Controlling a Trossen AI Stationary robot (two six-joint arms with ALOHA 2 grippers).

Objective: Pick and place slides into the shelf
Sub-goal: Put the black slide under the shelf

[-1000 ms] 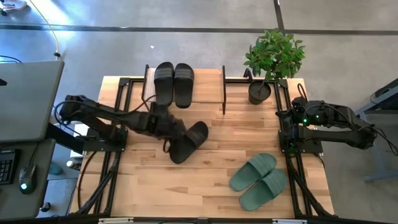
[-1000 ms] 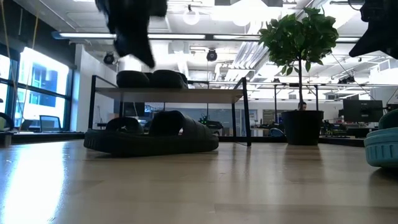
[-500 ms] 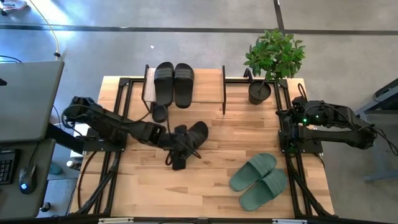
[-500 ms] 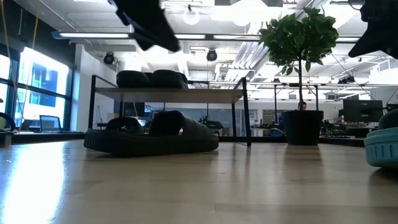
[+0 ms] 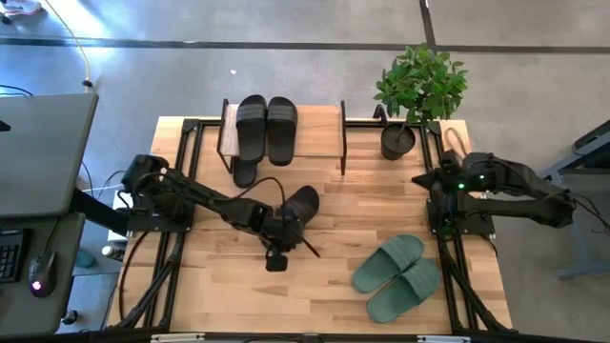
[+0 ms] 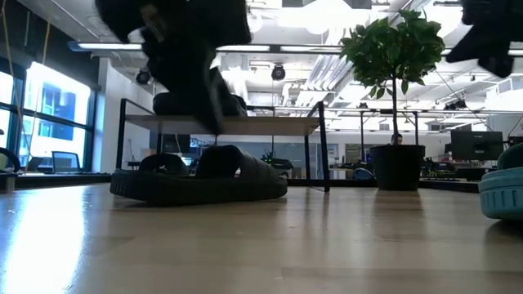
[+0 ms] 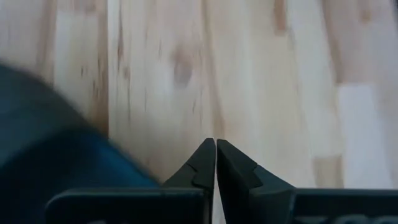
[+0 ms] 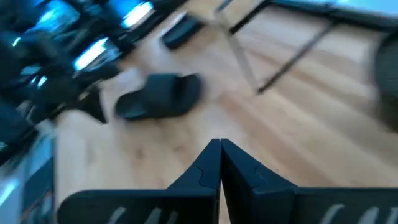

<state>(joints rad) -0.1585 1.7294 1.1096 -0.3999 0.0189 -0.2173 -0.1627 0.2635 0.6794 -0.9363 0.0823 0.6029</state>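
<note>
the left pincer (image 5: 277,257) has swung forward, fingers together and empty, just beside the black slide (image 5: 299,204).

The left arm reaches from the tabletop's left edge out across its middle, its tool (image 5: 276,255) pointing downward with both fingers (image 7: 205,163) pressed together, gripping nothing. The right arm is starting to move at the right edge, its tool (image 8: 220,163) likewise closed and empty.

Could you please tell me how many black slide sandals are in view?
4 black slide sandals: two atop the low wooden shelf, one poking out beneath it, one on the wooden tabletop. Others may hide underneath.
</note>
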